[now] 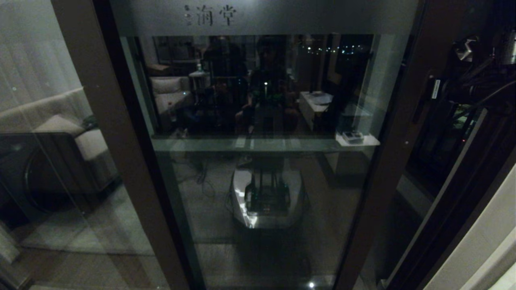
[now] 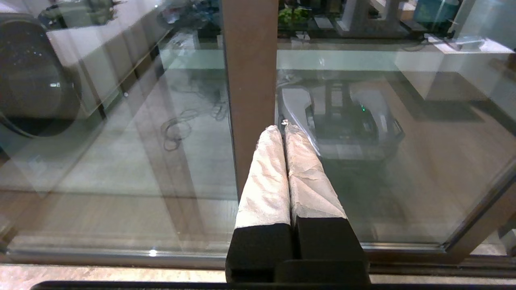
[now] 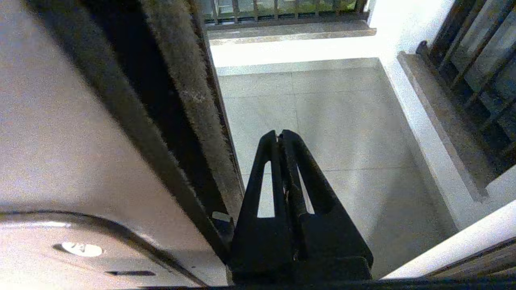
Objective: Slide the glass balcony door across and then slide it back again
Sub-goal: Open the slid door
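Observation:
The glass balcony door [image 1: 282,100] fills the middle of the head view, with Chinese characters on its frosted top band [image 1: 209,16] and dark brown stiles on both sides. A dark gap stands open beyond its right stile [image 1: 397,133]. My right arm [image 1: 463,80] reaches into that gap. In the right wrist view my right gripper [image 3: 279,135] is shut on nothing, close beside the door's brush-lined edge [image 3: 189,100], over the balcony floor [image 3: 342,121]. My left gripper [image 2: 282,127], its fingers wrapped in white, is shut on nothing in front of a brown stile [image 2: 250,80].
An unmoving glass panel [image 1: 48,141] stands to the left of the door. The door track [image 2: 121,257] runs along the floor. On the balcony, a white wall and a barred window [image 3: 475,60] close in the right side, with a railing [image 3: 282,8] at the far end.

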Motion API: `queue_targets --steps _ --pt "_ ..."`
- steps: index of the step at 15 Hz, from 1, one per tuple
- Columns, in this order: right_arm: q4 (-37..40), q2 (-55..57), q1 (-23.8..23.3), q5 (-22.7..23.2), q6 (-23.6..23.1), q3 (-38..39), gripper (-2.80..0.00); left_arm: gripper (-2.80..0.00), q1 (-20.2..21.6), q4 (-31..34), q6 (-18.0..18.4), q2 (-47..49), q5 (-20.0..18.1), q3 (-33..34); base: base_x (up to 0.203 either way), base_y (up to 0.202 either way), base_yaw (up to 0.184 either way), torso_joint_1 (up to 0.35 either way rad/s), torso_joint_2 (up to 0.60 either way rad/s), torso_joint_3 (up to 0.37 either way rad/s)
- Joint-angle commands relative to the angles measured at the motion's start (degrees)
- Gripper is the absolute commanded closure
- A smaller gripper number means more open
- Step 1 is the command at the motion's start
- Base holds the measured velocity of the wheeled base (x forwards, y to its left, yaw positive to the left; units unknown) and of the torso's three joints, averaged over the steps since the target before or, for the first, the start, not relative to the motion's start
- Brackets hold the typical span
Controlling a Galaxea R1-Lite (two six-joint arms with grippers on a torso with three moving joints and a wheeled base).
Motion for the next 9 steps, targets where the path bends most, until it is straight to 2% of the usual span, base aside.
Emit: queue_targets --steps 1,9 --pt "0.02 0.06 1.15 -0.02 -0.04 0.02 0.0 0.0 0.0 0.02 0.03 -0.01 -0.01 0.0 0.0 0.0 0.0 0.0 0.0 0.0" --pt "0.02 -0.46 3.74 -0.48 -0.04 1.25 0.0 0.0 0.0 0.02 0.03 -0.01 -0.02 0.0 0.0 0.0 0.0 0.0 0.0 0.0"
